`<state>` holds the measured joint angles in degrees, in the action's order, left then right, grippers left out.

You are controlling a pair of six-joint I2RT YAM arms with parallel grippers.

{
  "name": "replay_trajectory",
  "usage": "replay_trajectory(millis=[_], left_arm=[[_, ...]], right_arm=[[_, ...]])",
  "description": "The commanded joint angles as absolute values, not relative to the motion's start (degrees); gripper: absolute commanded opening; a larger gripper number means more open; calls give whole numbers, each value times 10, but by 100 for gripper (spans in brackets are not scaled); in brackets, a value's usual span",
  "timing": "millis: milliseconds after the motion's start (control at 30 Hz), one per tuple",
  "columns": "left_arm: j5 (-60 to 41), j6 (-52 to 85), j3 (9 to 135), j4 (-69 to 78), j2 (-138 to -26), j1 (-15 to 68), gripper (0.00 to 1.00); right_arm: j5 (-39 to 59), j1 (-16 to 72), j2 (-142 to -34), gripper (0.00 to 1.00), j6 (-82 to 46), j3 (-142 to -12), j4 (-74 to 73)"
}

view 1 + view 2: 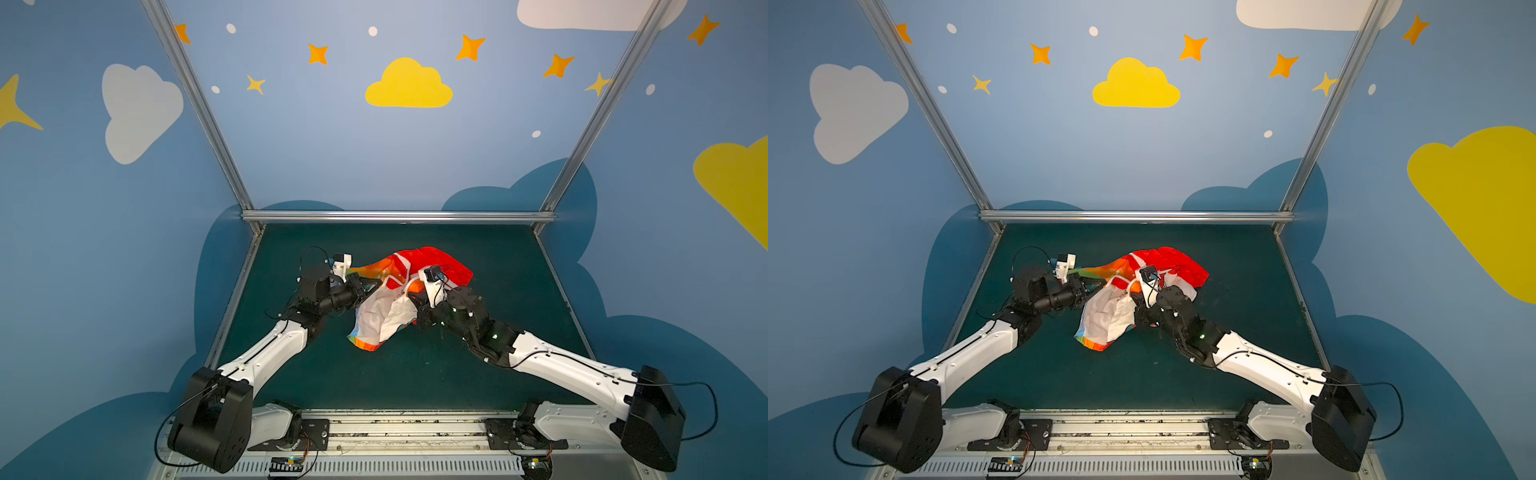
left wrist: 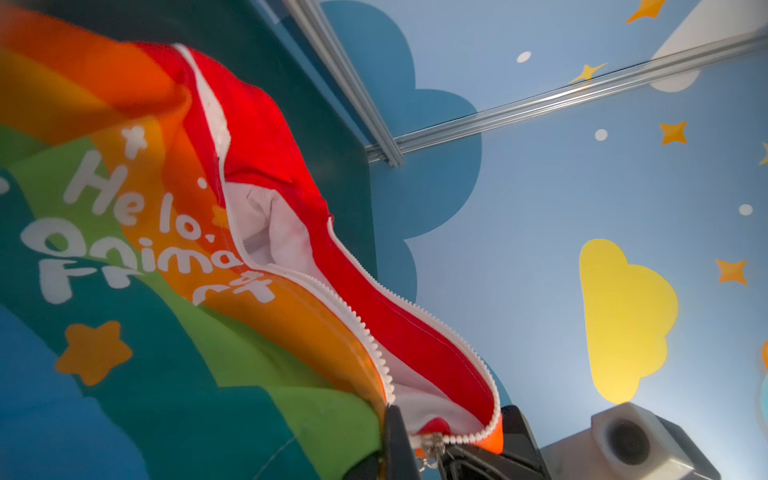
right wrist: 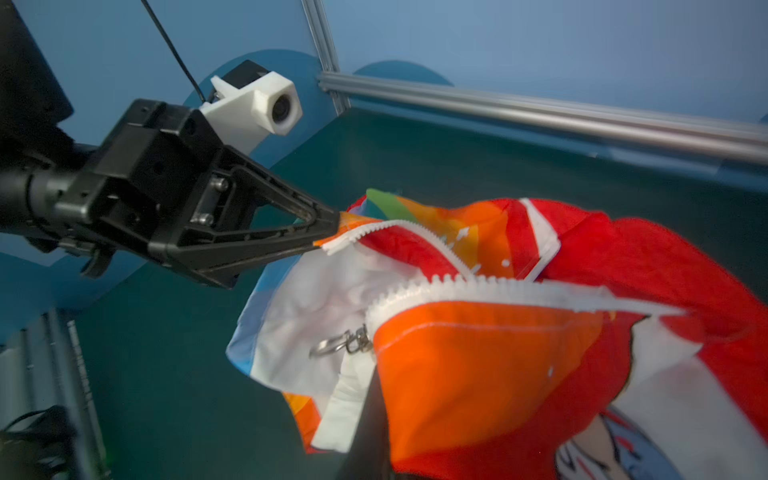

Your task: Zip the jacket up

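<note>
The left hand (image 3: 330, 230) gripped the zipper (image 3: 478, 284) end of the jacket (image 1: 444, 266), mid tabletop (image 1: 511, 291); the right hand (image 1: 412, 297) was clenched on orange fabric just beside the ring pull (image 3: 332, 347).

Jacket (image 2: 174, 365) front, white lettering (image 2: 104, 195), top line: "He lo." (a crease seems to hide one letter)
Middle line: "anima", cut off at the fabric's edge
Bottom line: "Fri", the rest too creased to read

Right end effector (image 3: 371, 390) tips hidden in jacket (image 3: 478, 365) folds, lettering (image 2: 124, 232) partly lost in creases
</note>
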<state>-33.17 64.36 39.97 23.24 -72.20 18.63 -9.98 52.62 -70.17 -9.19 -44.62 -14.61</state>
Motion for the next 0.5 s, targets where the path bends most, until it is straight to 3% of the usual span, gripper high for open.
replay_trajectory(millis=[0,133,267,467], left_arm=[[-313,633,387,307,-708,184,3],[-292,631,356,388,-693,184,3],[-237,590,311,457,-655,188,3],[-198,488,269,492,-596,196,3]], right_arm=[[-39,503,-714,0,-19,-437,-285],[91,467,-726,0,-111,-437,-331],[135,448,-734,0,-180,-410,-389],[250,429,-761,0,-262,-451,-359]])
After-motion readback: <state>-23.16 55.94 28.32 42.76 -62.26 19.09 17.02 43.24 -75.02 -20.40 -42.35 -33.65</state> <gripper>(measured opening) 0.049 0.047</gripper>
